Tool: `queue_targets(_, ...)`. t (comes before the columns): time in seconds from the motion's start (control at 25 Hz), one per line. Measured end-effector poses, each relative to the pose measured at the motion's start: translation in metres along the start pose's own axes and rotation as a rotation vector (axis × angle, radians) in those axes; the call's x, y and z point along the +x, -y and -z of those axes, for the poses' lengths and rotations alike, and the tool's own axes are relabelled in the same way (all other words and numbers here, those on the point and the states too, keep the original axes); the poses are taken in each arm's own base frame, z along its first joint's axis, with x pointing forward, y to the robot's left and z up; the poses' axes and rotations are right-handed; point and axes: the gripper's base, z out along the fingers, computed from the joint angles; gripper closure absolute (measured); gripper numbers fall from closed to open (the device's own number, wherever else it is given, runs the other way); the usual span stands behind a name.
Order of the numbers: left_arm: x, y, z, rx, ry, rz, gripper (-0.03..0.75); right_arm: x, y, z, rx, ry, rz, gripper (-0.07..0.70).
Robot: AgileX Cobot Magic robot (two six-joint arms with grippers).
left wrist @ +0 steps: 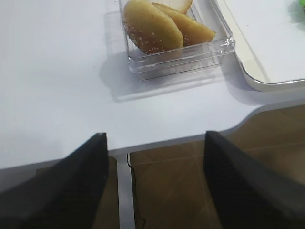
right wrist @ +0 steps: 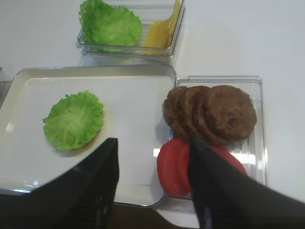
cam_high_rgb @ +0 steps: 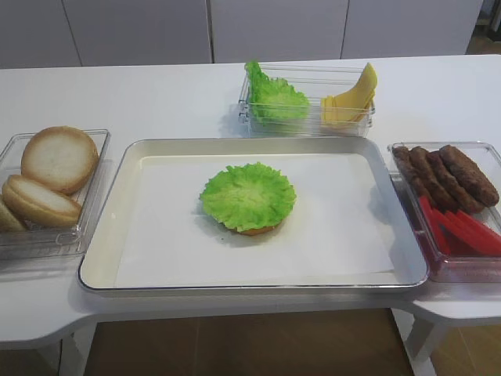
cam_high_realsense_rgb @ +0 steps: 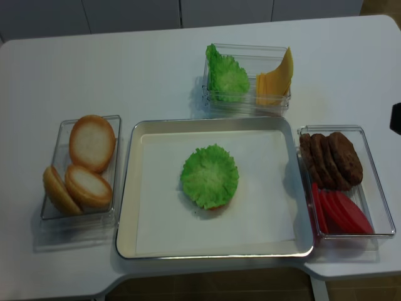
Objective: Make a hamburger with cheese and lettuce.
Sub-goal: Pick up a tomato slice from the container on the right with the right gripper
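The hamburger [cam_high_rgb: 249, 197] is a tan bun base under a ruffled green leaf, in the middle of the metal tray [cam_high_rgb: 100, 211]; it also shows in the right wrist view [right wrist: 74, 120] and the second high view [cam_high_realsense_rgb: 209, 175]. More lettuce [cam_high_rgb: 274, 95] and the stacked pale-yellow cheese [cam_high_rgb: 348, 102] share a clear box behind the tray. My right gripper [right wrist: 153, 140] is open and empty, off to the right of the tray, with the cheese [right wrist: 159, 31] far ahead. My left gripper [left wrist: 156, 135] is open and empty over the table's front left edge. Neither gripper shows in the high views.
A clear box of pale bun halves [cam_high_rgb: 55, 180] stands left of the tray, also in the left wrist view [left wrist: 167, 28]. A clear box right of the tray holds brown patties [cam_high_rgb: 450, 176] and red tomato slices [cam_high_rgb: 462, 231]. White paper lines the tray.
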Motion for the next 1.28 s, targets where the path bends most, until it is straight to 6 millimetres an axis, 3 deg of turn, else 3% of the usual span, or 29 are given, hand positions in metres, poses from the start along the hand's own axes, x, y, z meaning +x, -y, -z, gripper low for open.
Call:
queue_targets(0.2, 0.000, 0.000, 0.000, 0.000, 0.000, 0.000, 0.248, -0.009, -0.001, -0.018, 0.005, -0.083, -0.021, 0.258)
queue_targets(0.36, 0.000, 0.000, 0.000, 0.000, 0.000, 0.000, 0.248, -0.012, -0.003, -0.044, 0.033, -0.180, -0.029, 0.258)
queue_targets(0.88, 0.000, 0.000, 0.000, 0.000, 0.000, 0.000, 0.248, 0.017, -0.030, -0.161, 0.229, -0.569, 0.086, 0.258)
queue_targets(1.08, 0.000, 0.000, 0.000, 0.000, 0.000, 0.000, 0.248, 0.025, -0.027, -0.183, 0.292, -0.644, 0.099, 0.258)
queue_targets(1.28, 0.000, 0.000, 0.000, 0.000, 0.000, 0.000, 0.248, 0.026, -0.025, -0.187, 0.316, -0.651, 0.105, 0.274)
